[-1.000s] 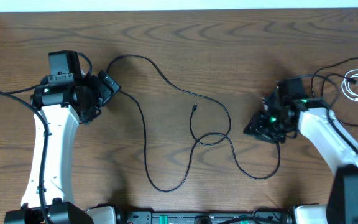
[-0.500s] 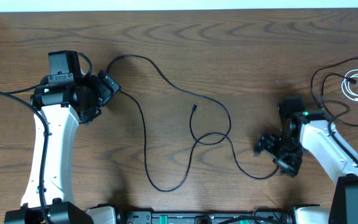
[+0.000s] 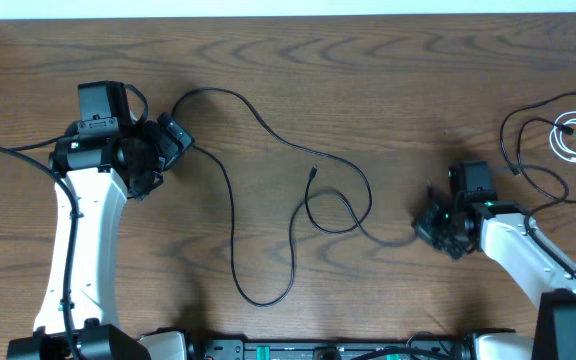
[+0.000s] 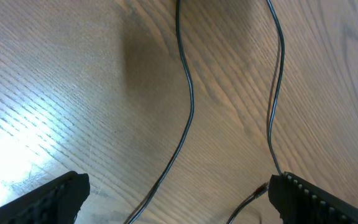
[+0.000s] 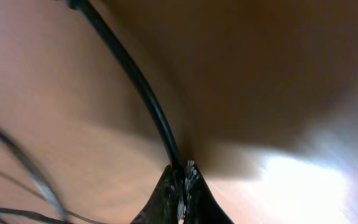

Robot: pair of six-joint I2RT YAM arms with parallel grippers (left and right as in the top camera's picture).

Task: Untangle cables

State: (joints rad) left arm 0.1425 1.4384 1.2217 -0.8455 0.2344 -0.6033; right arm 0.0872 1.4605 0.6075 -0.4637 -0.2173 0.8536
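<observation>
Obs: right gripper (image 3: 436, 228) pinched shut on black cord (image 5: 134, 81), near right. Cord trails left, looping mid-table toward left gripper (image 3: 173, 140), which is wide and empty. Right arm nearer; likely pull rightward.

The overhead camera looks straight down on the whole desk (image 3: 388, 90). The left wrist camera faces downward, fairly near; the right wrist camera sits very close. All show the black cable (image 3: 232, 220).

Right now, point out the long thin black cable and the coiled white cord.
long thin black cable (image 3: 232, 220), overhead view, its left descending run.
coiled white cord (image 3: 569, 130), overhead view, where its loops cross.
</observation>
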